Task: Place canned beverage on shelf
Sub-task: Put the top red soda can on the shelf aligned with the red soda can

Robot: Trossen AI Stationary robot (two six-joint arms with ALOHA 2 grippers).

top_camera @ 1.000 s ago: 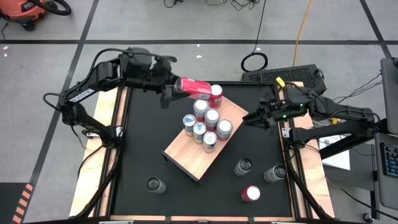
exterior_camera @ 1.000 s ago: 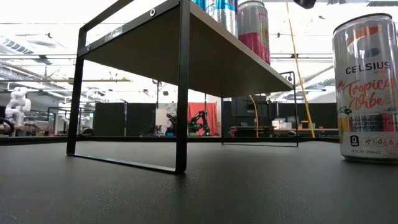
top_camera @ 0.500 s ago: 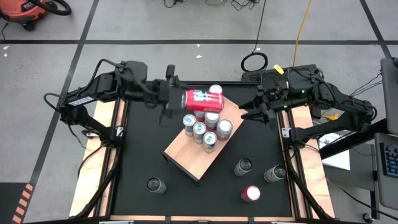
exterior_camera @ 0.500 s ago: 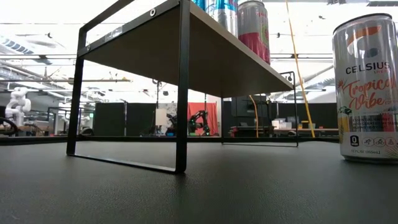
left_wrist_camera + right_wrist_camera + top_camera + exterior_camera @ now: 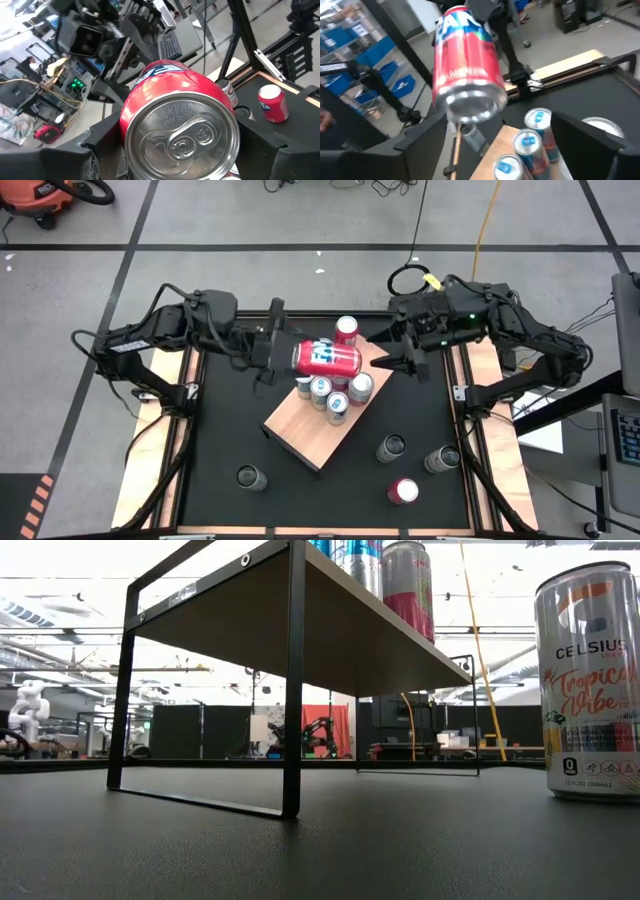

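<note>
My left gripper [image 5: 290,356] is shut on a red canned beverage [image 5: 327,358] that lies level in the air above the far part of the shelf [image 5: 300,428], a tan wooden board on a black frame. Several cans [image 5: 330,385] stand upright on the shelf. My right gripper [image 5: 386,360] is open, just right of the red can's free end and facing it, touching nothing. In the right wrist view the can's bottom end [image 5: 472,106] hangs beyond the open fingers [image 5: 420,147]. My left gripper pinches the red can's side wall [image 5: 131,125] near its tab end, one finger [image 5: 102,142] on each side. The fingers come level from the table's left and lie along the can. The can is lifted clear, on its side, its tab end [image 5: 181,136] toward the wrist.
Loose cans stand on the black tabletop near the right front [image 5: 392,447] [image 5: 440,459] [image 5: 403,491] and left front [image 5: 248,477]. In the low view a Celsius can [image 5: 590,690] stands right of the shelf's black legs [image 5: 292,680].
My left gripper has carried the red can toward the table's right and a little nearer, rolling about its own line; the can now lies level over the shelf's cans. My right gripper has risen, moved left toward the can and opened.
</note>
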